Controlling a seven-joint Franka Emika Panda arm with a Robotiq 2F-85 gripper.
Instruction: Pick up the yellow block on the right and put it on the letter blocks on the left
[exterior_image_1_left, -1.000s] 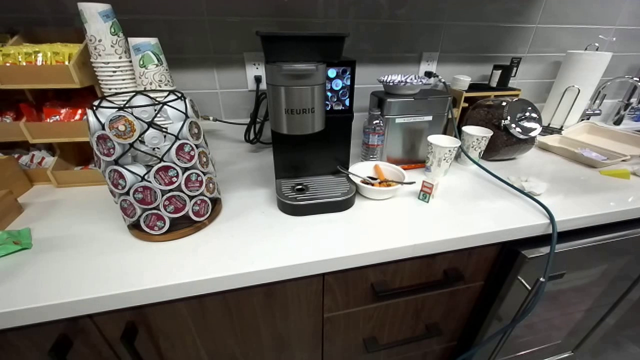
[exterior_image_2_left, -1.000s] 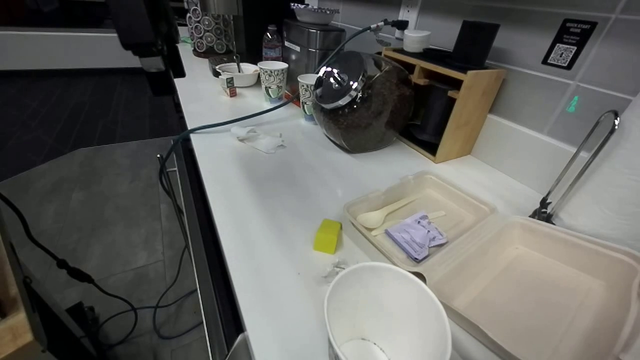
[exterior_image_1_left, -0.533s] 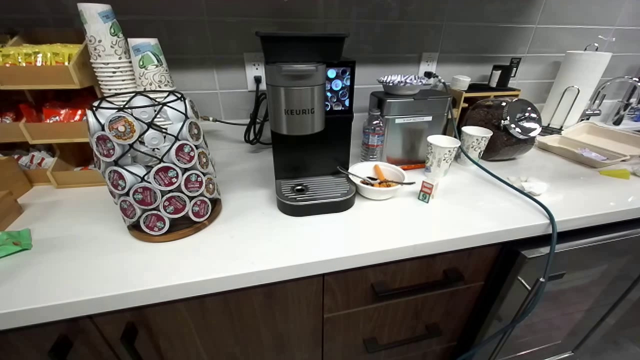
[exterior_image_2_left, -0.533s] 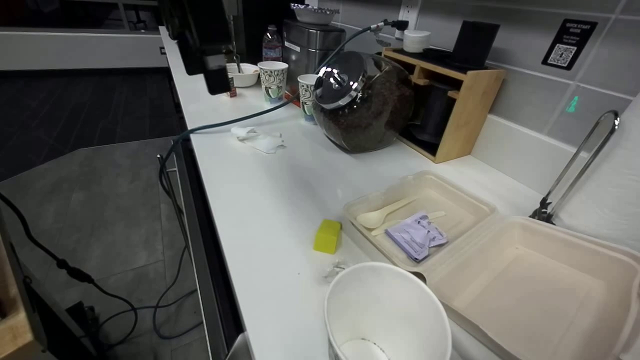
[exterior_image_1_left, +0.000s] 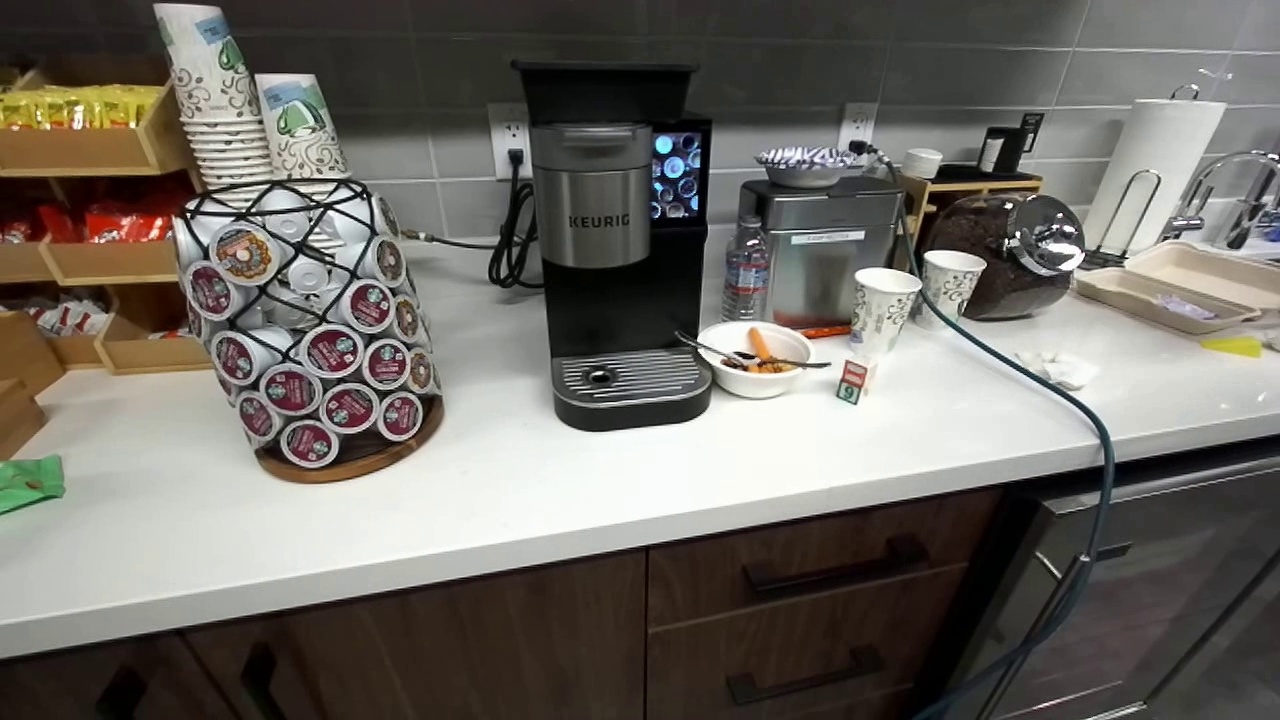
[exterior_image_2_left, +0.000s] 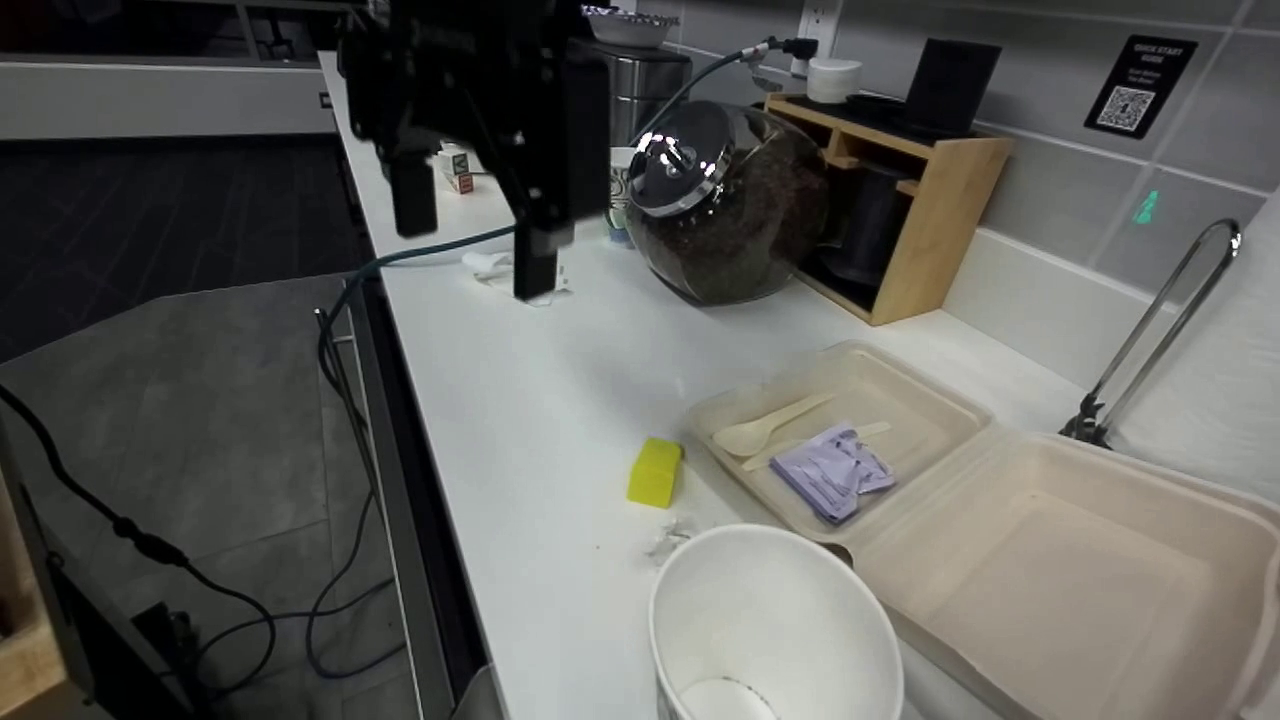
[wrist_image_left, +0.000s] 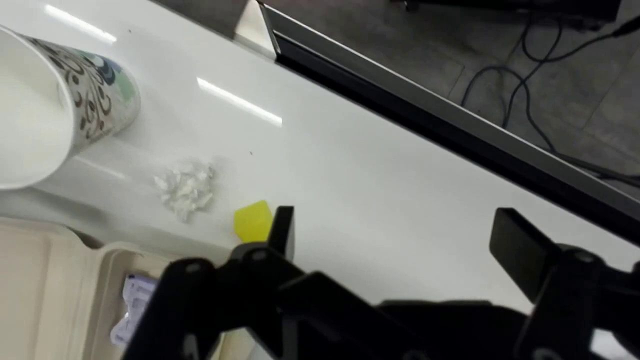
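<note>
Yellow block (exterior_image_2_left: 655, 473) just beside clamshell box (exterior_image_2_left: 1070, 560) (purple packet (exterior_image_2_left: 832, 472), 1 spoon (exterior_image_2_left: 745, 438) inside), claw (wrist_image_left: 395, 236) wide.

Break-room kitchen: Keurig machine (exterior_image_1_left: 620, 245), coffee pods (exterior_image_1_left: 330, 352), paper-cup stack (exterior_image_1_left: 216, 90), paper towels (exterior_image_1_left: 1165, 160).

1. Open above block (exterior_image_2_left: 655, 472) and across counter (exterior_image_2_left: 540, 400) toward floor-side edge.
2. Blocked just beside by box (exterior_image_2_left: 1000, 500) — and, past crumpled scrap (wrist_image_left: 187, 192), by cup (exterior_image_2_left: 775, 615).
3. Crossed well apart from block by cable (exterior_image_2_left: 450, 243).
</note>
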